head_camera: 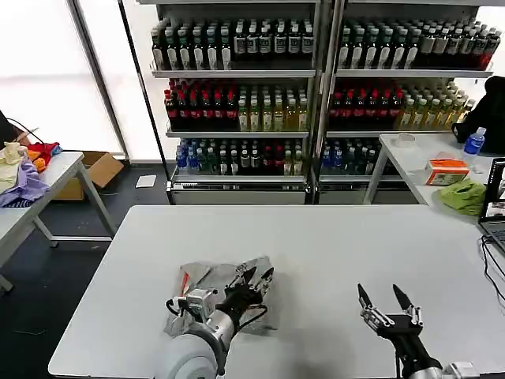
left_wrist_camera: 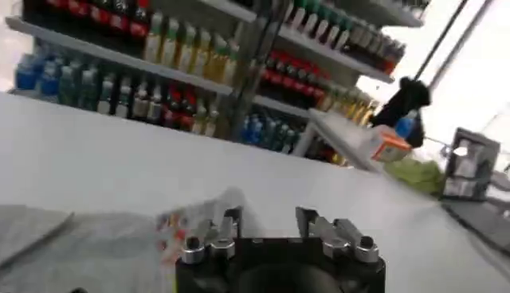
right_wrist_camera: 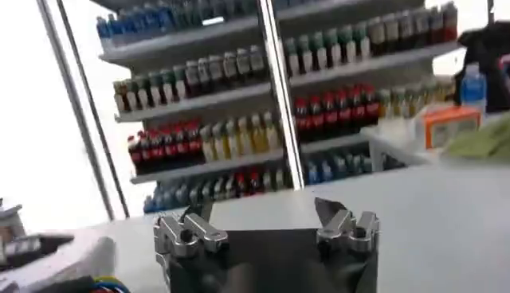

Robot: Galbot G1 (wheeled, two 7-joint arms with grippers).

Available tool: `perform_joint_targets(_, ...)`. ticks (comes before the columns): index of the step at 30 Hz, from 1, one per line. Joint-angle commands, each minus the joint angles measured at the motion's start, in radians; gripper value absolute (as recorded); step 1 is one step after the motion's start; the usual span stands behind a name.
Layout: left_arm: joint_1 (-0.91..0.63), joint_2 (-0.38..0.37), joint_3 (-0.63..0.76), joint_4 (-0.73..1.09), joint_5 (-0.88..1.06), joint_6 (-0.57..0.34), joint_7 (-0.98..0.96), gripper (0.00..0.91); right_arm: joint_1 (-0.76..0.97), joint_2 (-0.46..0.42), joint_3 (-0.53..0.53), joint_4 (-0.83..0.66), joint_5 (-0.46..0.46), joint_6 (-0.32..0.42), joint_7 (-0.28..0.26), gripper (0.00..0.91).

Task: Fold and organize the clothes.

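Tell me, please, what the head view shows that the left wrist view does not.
Head view alone: the right gripper, open above the bare near-right tabletop, plus the whole crumpled grey cotton shirt under the left gripper. Left wrist view alone: that gripper's open fingers close up. Both share the white table, the shirt's multicoloured print and the bottle shelves.

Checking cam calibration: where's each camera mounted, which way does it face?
Head: high on the robot, facing forward and down at the table; left gripper over the shirt, right gripper open.
Left wrist: behind the left gripper, facing across shirt to shelves.
Right wrist: behind the right gripper, facing shelves.
All share the shelves.
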Motion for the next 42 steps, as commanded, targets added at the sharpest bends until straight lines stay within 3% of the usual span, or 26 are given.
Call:
perform_joint_targets(1,0.013,-0.011,-0.184,-0.069,0.025,-0.073,0.174,0.907,0.243,-0.043,-0.266,-0.118,0.082,-0.265,0.092,0.907)
perform_joint_targets(5,0.106,0.022,-0.355,-0.086,0.073,-0.1,0.24,0.907,0.383,-0.009,-0.471,-0.206,0.127,-0.301,0.186,0.907)
perform_joint_targets(10,0.197,0.028,-0.496,-0.099,0.085,-0.117,0.264,0.907,0.512,0.033,-0.603,-0.341,0.185,-0.321,0.259,0.907)
perform_joint_targets(13,0.229,0.022,-0.525,-0.116,0.082,-0.122,0.265,0.907,0.537,0.045,-0.645,-0.372,0.236,-0.346,0.255,0.907)
perform_joint_targets(14,0.234,0.019,-0.53,-0.121,0.08,-0.122,0.266,0.907,0.542,0.049,-0.658,-0.38,0.238,-0.35,0.249,0.867)
perform_joint_targets(15,0.238,0.016,-0.531,-0.126,0.081,-0.124,0.266,0.907,0.547,0.054,-0.666,-0.392,0.248,-0.353,0.249,0.322)
perform_joint_targets(16,0.243,0.011,-0.529,-0.128,0.081,-0.123,0.265,0.907,0.552,0.059,-0.673,-0.398,0.265,-0.357,0.255,0.0)
perform_joint_targets(24,0.252,-0.021,-0.485,-0.126,0.087,-0.123,0.26,0.907,0.526,0.073,-0.605,-0.334,0.389,-0.346,0.248,0.0)
perform_joint_targets(31,0.25,-0.013,-0.501,-0.115,0.081,-0.125,0.259,0.907,0.422,-0.03,-0.381,-0.253,0.405,-0.368,0.13,0.0)
perform_joint_targets(35,0.252,-0.013,-0.495,-0.11,0.078,-0.126,0.261,0.907,0.381,-0.079,-0.217,-0.242,0.434,-0.392,0.105,0.0)
perform_joint_targets(42,0.25,-0.015,-0.477,-0.103,0.077,-0.124,0.263,0.907,0.317,-0.148,-0.033,-0.274,0.313,-0.394,0.028,0.0)
